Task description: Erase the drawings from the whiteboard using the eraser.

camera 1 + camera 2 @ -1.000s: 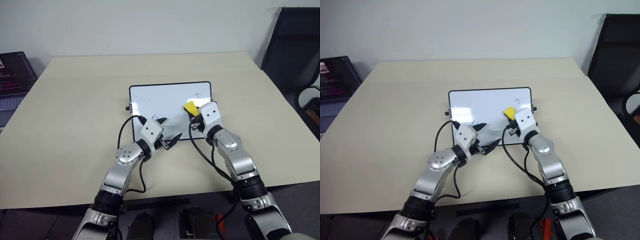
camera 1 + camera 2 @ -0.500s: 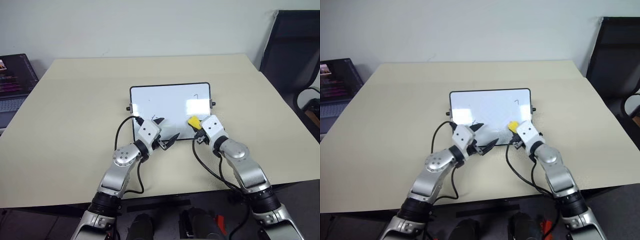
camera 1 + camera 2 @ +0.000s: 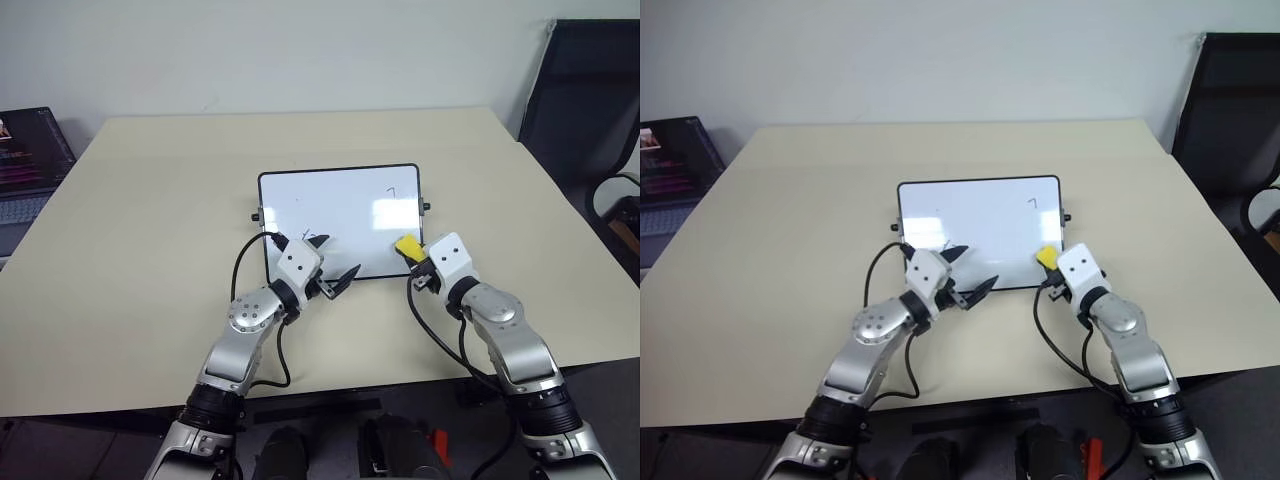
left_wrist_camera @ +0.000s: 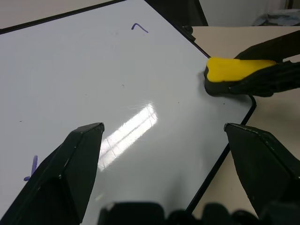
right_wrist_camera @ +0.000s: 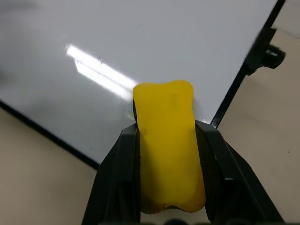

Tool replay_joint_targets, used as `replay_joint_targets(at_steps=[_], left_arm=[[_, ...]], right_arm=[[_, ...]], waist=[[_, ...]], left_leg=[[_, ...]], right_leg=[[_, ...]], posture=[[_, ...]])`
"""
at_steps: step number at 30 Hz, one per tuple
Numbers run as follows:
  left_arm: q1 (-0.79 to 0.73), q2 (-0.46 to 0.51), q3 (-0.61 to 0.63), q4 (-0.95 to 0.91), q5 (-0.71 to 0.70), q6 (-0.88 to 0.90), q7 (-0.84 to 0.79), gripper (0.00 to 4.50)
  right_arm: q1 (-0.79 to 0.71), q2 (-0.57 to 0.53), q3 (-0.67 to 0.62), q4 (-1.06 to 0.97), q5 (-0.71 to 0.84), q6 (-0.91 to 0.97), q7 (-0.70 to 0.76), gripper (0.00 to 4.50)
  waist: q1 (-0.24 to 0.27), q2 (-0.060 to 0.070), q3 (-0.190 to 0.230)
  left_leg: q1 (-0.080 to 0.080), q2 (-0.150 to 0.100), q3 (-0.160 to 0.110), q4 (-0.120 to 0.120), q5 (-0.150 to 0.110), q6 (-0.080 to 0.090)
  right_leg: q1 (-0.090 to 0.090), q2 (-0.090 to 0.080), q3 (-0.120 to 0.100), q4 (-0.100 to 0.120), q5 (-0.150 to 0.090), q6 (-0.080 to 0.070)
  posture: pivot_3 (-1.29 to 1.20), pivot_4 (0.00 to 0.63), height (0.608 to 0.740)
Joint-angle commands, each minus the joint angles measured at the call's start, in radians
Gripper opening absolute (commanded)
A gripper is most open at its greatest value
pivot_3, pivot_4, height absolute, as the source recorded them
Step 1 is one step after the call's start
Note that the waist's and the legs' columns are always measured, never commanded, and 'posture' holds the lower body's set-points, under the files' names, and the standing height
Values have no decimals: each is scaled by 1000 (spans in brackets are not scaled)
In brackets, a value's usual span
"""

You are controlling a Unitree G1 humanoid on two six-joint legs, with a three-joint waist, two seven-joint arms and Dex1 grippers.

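Note:
The whiteboard point(image 3: 340, 205) lies flat in the middle of the table, black-framed. A hook-shaped drawing point(image 3: 392, 190) sits near its far right corner, also visible as the hook point(image 4: 139, 28). A small x-like drawing point(image 3: 310, 238) lies left of the board's middle. My right gripper point(image 3: 411, 254) is shut on the yellow eraser point(image 3: 405, 245), which rests at the board's near right corner; the eraser point(image 5: 166, 140) is pinched between both fingers. My left gripper point(image 3: 337, 260) hovers open over the board's near edge, beside the x mark, with nothing between its fingers.
The beige table point(image 3: 140, 230) has wide bare room on both sides of the board. A laptop point(image 3: 25, 150) sits at the far left. A black chair point(image 3: 590, 100) stands off the table's right side. Small black knobs point(image 3: 427, 207) stick out from the board's short sides.
My right gripper has drawn the eraser across the board's right part, from its middle down to the near right corner. The left gripper has stayed put.

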Motion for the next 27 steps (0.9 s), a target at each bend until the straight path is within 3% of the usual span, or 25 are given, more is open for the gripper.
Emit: replay_joint_targets(at_steps=[1, 5, 10, 27], left_arm=[[-18, -1, -7, -20, 4, -39, -13, 4500], [-21, -3, -4, -17, 0, -44, -20, 4500], [-35, -6, -6, -3, 3, -48, -25, 4500], [-185, -142, -29, 220, 112, -250, 136, 4500]], right_arm=[[18, 24, -56, -68, 59, -70, -3, 1221], [53, 31, -64, -87, 48, -97, -25, 1221], [53, 35, -51, -75, 33, -98, -44, 1221], [-190, 81, -49, 172, 2, -219, -129, 1221]], waist=[[0, 0, 0], [3, 0, 0], [2, 0, 0], [2, 0, 0]], left_leg=[[-2, 0, 0, 0, 0, 0], [-14, 0, -1, -1, 0, -1], [-14, 0, -1, 0, -1, -1], [-13, -1, -1, 0, -1, -1]], right_leg=[[-1, 0, 0, 0, 0, 0], [-12, 0, -1, 0, 4, 6], [-12, 0, 0, 1, 3, 6], [-11, 0, 0, 1, 4, 7]], posture=[[0, 150, 740], [0, 150, 740], [0, 150, 740], [0, 150, 740]])
